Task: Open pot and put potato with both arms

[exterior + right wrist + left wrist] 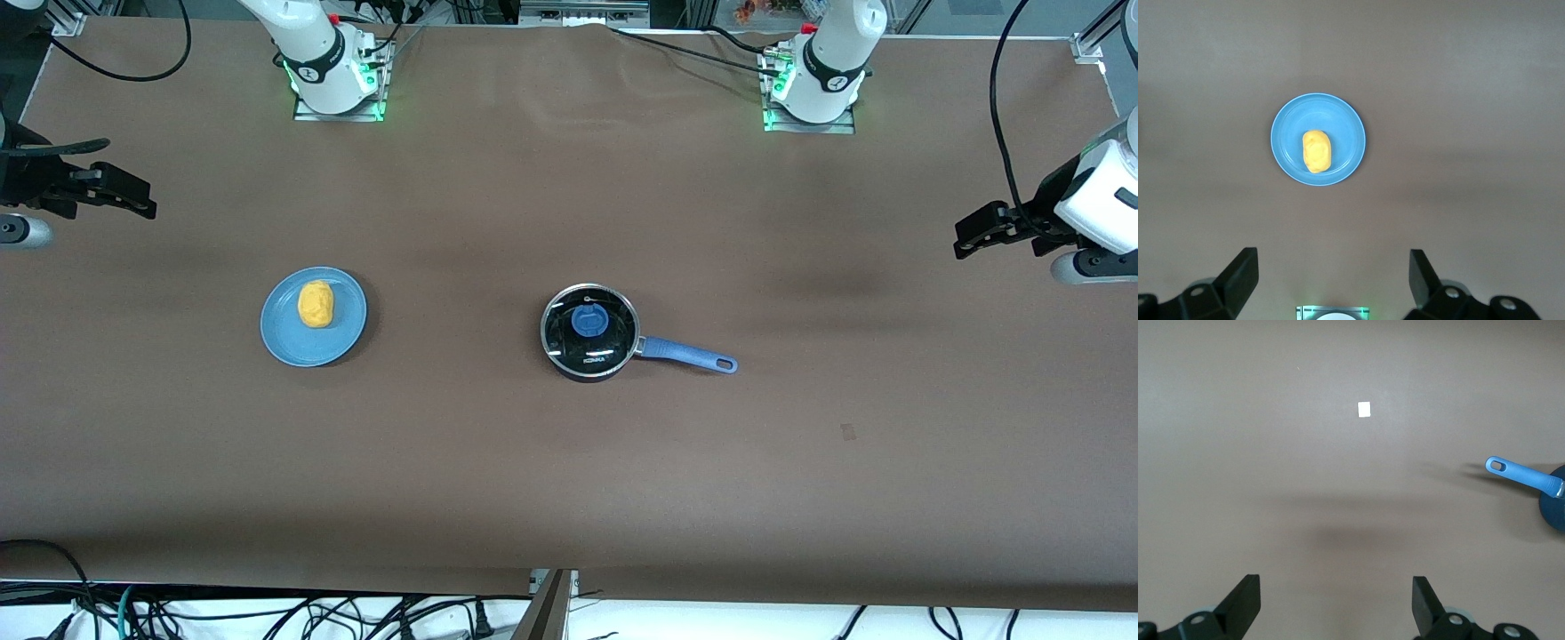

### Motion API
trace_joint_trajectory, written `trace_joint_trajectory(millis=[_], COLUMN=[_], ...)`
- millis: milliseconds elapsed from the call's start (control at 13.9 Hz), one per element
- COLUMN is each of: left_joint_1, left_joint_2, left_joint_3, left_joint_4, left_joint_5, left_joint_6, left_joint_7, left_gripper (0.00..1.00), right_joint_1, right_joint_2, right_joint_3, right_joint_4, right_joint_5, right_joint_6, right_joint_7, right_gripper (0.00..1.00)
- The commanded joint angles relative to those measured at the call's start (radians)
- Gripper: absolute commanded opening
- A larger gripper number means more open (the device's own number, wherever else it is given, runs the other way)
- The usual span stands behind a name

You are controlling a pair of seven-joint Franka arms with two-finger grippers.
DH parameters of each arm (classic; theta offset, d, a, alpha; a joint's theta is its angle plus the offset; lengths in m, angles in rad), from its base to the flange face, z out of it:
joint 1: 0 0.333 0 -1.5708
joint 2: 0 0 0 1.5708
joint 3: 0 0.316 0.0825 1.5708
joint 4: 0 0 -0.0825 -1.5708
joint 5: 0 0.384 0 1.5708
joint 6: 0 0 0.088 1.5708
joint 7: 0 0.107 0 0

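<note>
The black pot (589, 357) stands near the table's middle, its clear glass lid with blue knob (589, 320) on it. Its blue handle (689, 355) points toward the left arm's end; the handle also shows in the left wrist view (1521, 475). The yellow potato (316, 304) lies on a blue plate (342, 342) toward the right arm's end, and shows in the right wrist view (1316, 151). My left gripper (971, 233) hangs open and empty over the left arm's end of the table. My right gripper (133, 191) hangs open and empty over the right arm's end.
A small pale tag (1364, 409) lies on the brown table cover, also seen as a faint mark in the front view (848, 432). The arm bases (338, 76) stand along the table's edge farthest from the front camera. Cables hang below the nearest edge.
</note>
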Motion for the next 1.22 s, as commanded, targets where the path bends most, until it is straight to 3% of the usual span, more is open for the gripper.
trace_joint_trajectory(millis=[0, 1150], left_joint_1=[0.004, 0.006], left_joint_2=[0.011, 0.012], left_joint_3=[-0.001, 0.004], left_joint_4=[0.025, 0.043], left_joint_5=[-0.001, -0.002], left_joint_6=[-0.005, -0.013], left_joint_7=[0.018, 0.002], left_gripper=[1.0, 1.0], right_joint_1=[-0.01, -0.01], right_joint_2=[0.013, 0.013], right_joint_3=[0.0, -0.003], right_joint_4=[0.028, 0.028], right_joint_5=[0.019, 0.02], right_joint_6=[-0.008, -0.008], right_joint_7=[-0.012, -0.012], right_gripper=[1.0, 1.0])
